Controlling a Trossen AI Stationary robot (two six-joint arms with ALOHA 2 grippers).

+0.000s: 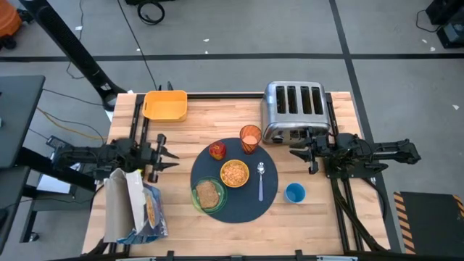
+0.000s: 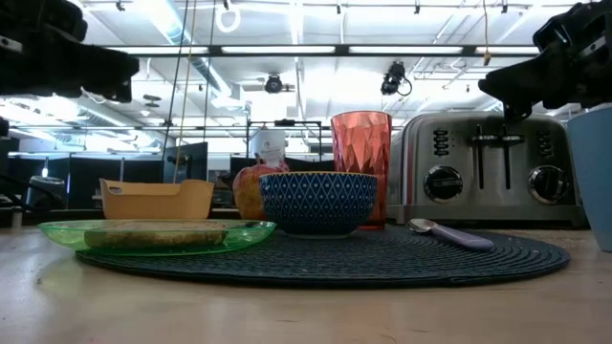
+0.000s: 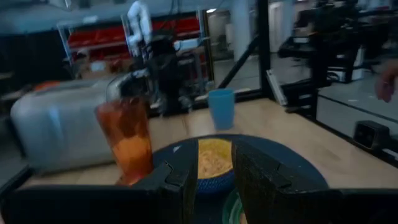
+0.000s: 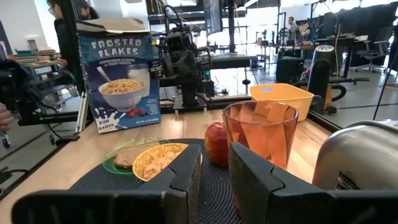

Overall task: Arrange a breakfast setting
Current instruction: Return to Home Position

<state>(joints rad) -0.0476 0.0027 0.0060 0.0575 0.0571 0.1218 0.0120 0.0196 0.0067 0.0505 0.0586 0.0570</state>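
A round dark mat [image 1: 235, 206] lies at the table's middle. On it stand a bowl of cereal [image 1: 234, 173], blue-patterned outside [image 2: 317, 203], a green plate with toast [image 1: 209, 194], a spoon [image 1: 261, 180], a red apple [image 1: 217, 150] and an orange tumbler [image 1: 250, 138]. A blue cup [image 1: 294, 193] stands on the bare table right of the mat. My left gripper [image 1: 170, 154] is open and empty left of the mat, pointing at the bowl [image 3: 214, 158]. My right gripper [image 1: 297, 150] is open and empty right of the tumbler [image 4: 261, 134], in front of the toaster.
A silver toaster [image 1: 293, 109] stands at the back right, and an orange-yellow tray [image 1: 166, 105] at the back left. A cereal box [image 1: 134, 206] stands at the near left. A person [image 4: 68, 18] stands beyond the table's left side.
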